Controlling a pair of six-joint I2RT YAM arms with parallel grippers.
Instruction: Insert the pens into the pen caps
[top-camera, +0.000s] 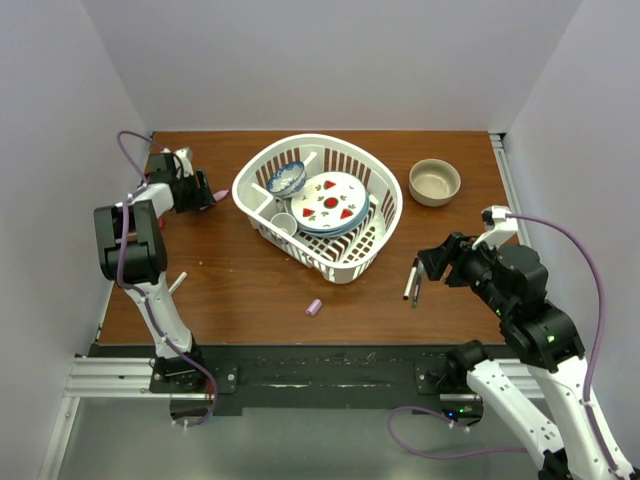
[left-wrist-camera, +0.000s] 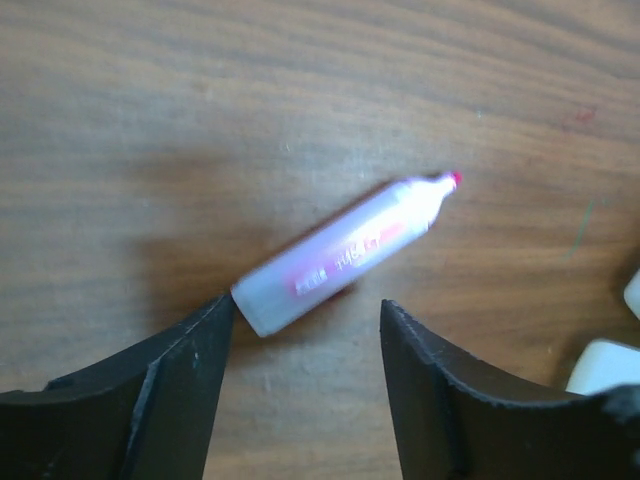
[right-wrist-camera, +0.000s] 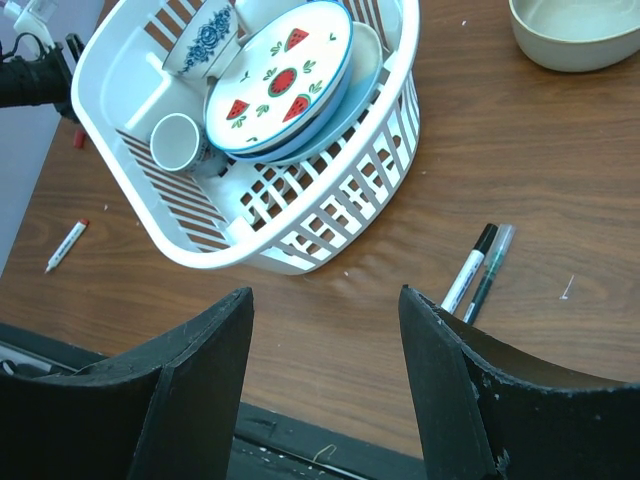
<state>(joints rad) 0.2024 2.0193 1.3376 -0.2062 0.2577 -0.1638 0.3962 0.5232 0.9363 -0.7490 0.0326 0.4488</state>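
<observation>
A lilac-pink pen (left-wrist-camera: 340, 255) lies on the table, red tip pointing away, just ahead of my open left gripper (left-wrist-camera: 305, 318); its rear end sits by the left fingertip (left-wrist-camera: 215, 325). From above, that gripper (top-camera: 208, 195) is left of the basket. My right gripper (right-wrist-camera: 325, 305) is open and empty above bare table. A white-barrelled pen with a black end (right-wrist-camera: 468, 268) and a dark pen (right-wrist-camera: 490, 272) lie side by side below it. Another white pen with a red tip (right-wrist-camera: 67, 245) lies at the left (top-camera: 177, 283). A lilac cap (top-camera: 314, 307) lies near the front edge.
A white basket (top-camera: 385, 225) with plates, a patterned bowl and a cup stands mid-table. A beige bowl (top-camera: 435, 182) stands at the back right. A small red stub (right-wrist-camera: 78, 139) lies by the left gripper. Walls close in on both sides.
</observation>
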